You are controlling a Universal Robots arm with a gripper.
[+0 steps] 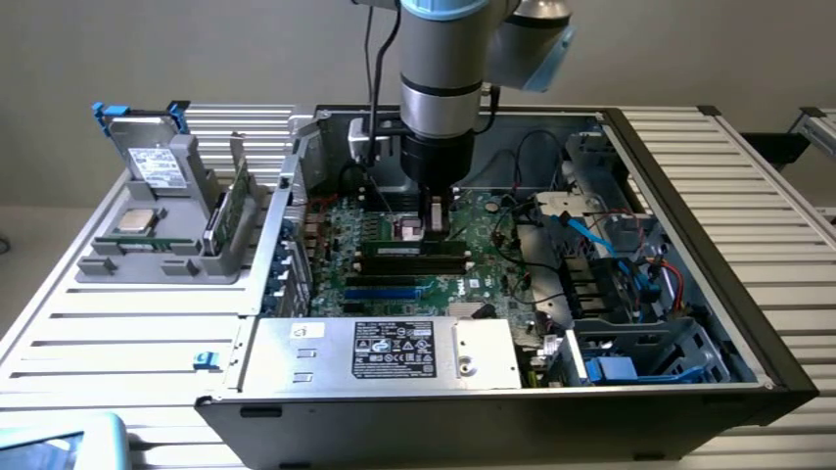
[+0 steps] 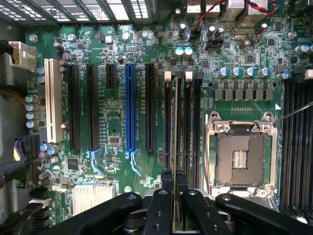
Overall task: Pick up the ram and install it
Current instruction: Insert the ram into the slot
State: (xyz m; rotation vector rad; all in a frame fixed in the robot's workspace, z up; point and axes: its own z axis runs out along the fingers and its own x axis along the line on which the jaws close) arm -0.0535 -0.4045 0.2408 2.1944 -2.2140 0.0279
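Heads up: your gripper (image 2: pixel 174 196) is pinched nearly closed on the ram (image 2: pixel 176 122). The stick hangs edge-on straight under the fingertips, over the memory slots (image 2: pixel 167 122) right beside the CPU socket (image 2: pixel 240 156). I can't tell if it's seated. My worry is that a slight tilt or offset would jam it or flex the motherboard (image 2: pixel 112 107) under pressure. It's tight inside the case (image 1: pixel 692 235), which sits on a slatted white table (image 1: pixel 117 333) with a plain grey wall (image 1: pixel 196 49) behind.
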